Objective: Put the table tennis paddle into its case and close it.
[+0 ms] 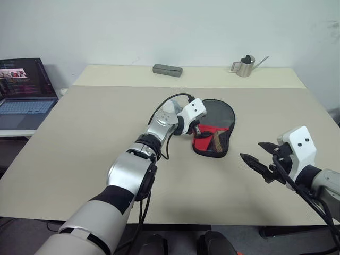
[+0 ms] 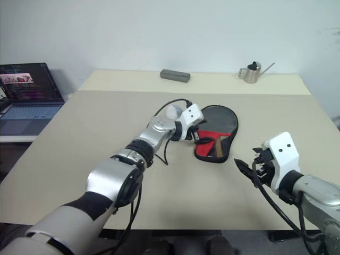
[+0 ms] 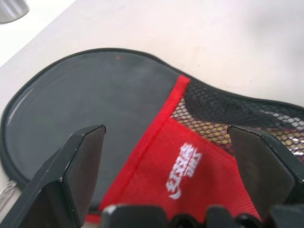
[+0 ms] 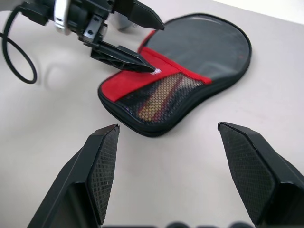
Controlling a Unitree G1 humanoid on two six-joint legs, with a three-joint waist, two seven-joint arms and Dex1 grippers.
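Note:
The case (image 1: 219,118) lies flat on the beige table, right of centre, red panel and mesh pocket facing me. The table tennis paddle is inside it: its striped wooden handle (image 4: 159,97) shows through the mesh, and the dark round blade (image 3: 95,104) lies under the clear side. My left gripper (image 1: 197,130) is open, its fingers (image 4: 126,58) hovering just over the red panel with the white logo (image 3: 184,170). Near the table's front right, my right gripper (image 1: 255,153) is open and empty, well apart from the case and pointing toward it.
A small grey box (image 1: 167,69) and a metal watering can (image 1: 245,66) stand at the table's far edge. An open laptop (image 1: 26,93) sits on a lower surface to the left. A black cable (image 4: 14,52) loops off my left wrist.

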